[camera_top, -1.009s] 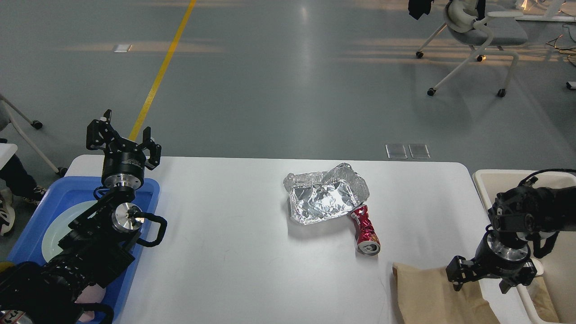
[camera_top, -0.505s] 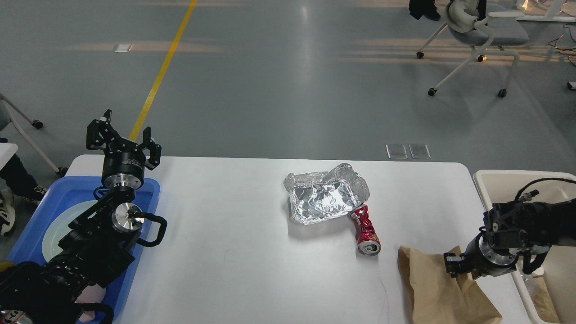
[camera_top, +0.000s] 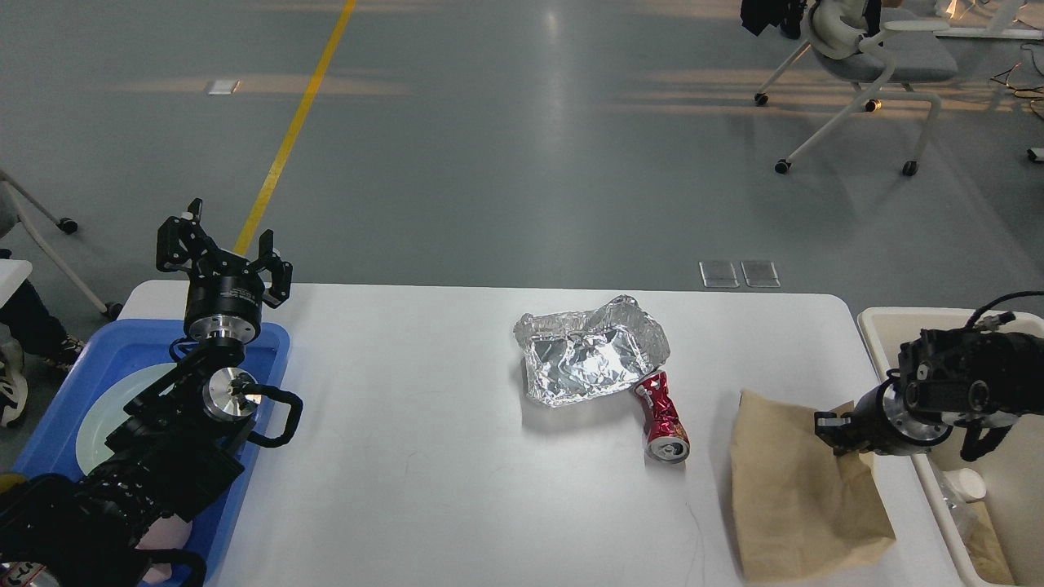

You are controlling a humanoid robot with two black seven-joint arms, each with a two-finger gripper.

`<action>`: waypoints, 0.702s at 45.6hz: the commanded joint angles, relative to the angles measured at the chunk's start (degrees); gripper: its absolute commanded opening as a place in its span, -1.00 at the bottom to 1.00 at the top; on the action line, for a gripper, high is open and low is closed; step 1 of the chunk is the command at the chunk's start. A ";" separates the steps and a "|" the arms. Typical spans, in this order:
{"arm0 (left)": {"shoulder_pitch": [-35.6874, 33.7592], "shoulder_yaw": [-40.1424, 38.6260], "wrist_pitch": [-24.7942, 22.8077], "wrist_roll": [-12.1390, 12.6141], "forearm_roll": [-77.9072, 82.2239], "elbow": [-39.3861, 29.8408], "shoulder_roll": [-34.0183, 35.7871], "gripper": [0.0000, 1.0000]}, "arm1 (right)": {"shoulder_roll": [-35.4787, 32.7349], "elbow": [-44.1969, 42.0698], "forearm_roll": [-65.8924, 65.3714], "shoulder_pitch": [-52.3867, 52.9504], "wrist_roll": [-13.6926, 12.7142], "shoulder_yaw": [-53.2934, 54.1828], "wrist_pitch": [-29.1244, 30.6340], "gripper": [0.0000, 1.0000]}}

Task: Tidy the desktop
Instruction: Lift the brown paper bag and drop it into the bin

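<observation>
Grey polished floor stretches behind our workspace, crossed by a yellow line [camera_top: 294, 130], with a wheeled office chair [camera_top: 864, 65] at the far right. Before us lies the desktop [camera_top: 408, 456], a white counter with rounded corners that fills the lower middle of the view.

Our left arm comes up from the lower left over the blue tray [camera_top: 269, 346], which sits at the counter's left edge and holds a pale plate [camera_top: 102, 408]. The forearm rises to an upright wrist, and our left gripper [camera_top: 222, 251] points away from us above the far left corner of the counter, its jaws spread apart and holding nothing.

Our right arm reaches in from the right edge above the cream bin [camera_top: 885, 326] beside the counter. Its wrist is turned leftward and low, and our right gripper [camera_top: 830, 428] sits at the right edge of a brown paper bag [camera_top: 791, 489] lying flat on the counter; the jaws are closed on it.

Near the middle rests a crumpled foil tray [camera_top: 587, 355], and a crushed red can [camera_top: 662, 416] lies on its side touching the foil's near right corner.
</observation>
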 commanded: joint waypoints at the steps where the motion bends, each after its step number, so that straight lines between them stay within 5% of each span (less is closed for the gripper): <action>1: 0.00 0.00 0.07 0.00 -0.01 0.00 0.00 0.93 | -3.59 0.01 -0.01 4.96 0.00 0.50 0.23 -1.00; 17: 0.00 0.00 -0.01 0.00 -0.01 0.00 0.00 0.93 | -15.27 0.80 0.07 21.13 -0.08 8.93 7.16 -1.00; 32: 0.00 0.00 -0.01 0.00 -0.01 0.00 0.00 0.93 | -22.14 -4.29 -0.37 21.93 -0.44 23.97 8.58 -1.00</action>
